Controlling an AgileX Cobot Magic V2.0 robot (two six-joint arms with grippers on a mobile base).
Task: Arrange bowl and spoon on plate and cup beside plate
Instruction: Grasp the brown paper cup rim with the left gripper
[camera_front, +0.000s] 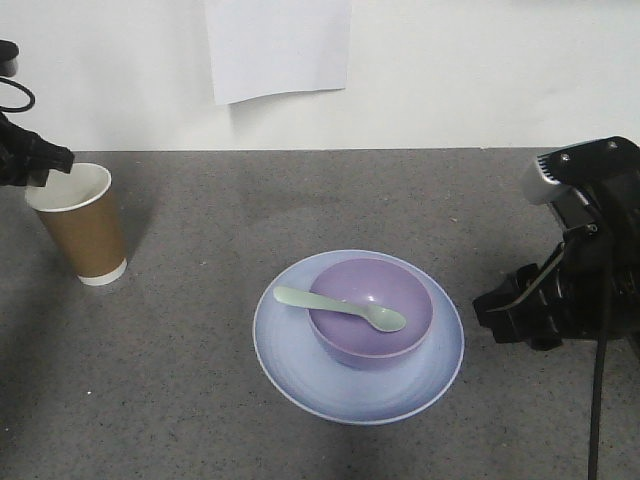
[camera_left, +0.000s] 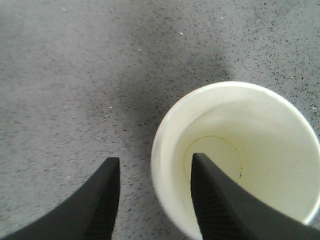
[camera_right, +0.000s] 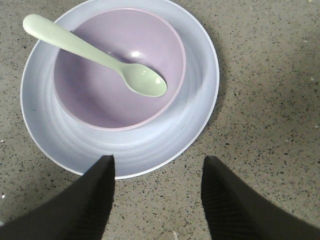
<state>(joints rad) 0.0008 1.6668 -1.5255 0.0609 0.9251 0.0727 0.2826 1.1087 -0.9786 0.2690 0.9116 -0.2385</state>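
Brown, unprinted cup (camera_front: 82, 226), left tool (camera_left: 155, 192) apparently straddling its rim; right tool (camera_right: 157, 192) spread.

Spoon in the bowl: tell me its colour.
Pale mint green. The spoon shows best in the right wrist view, lying across the purple bowl.

Speckled grey tabletop (camera_front: 200, 380) rough and matt; brown paper cup (camera_front: 85, 235) matt outside, smooth off-white inside; lavender plastic bowl (camera_right: 100, 107) glossy with a highlight; mint plastic spoon (camera_right: 100, 57) smooth, slight sheen; pale blue plate (camera_right: 195, 100) smooth, satin; black finger pads (camera_right: 225, 200) finely ribbed, matt.
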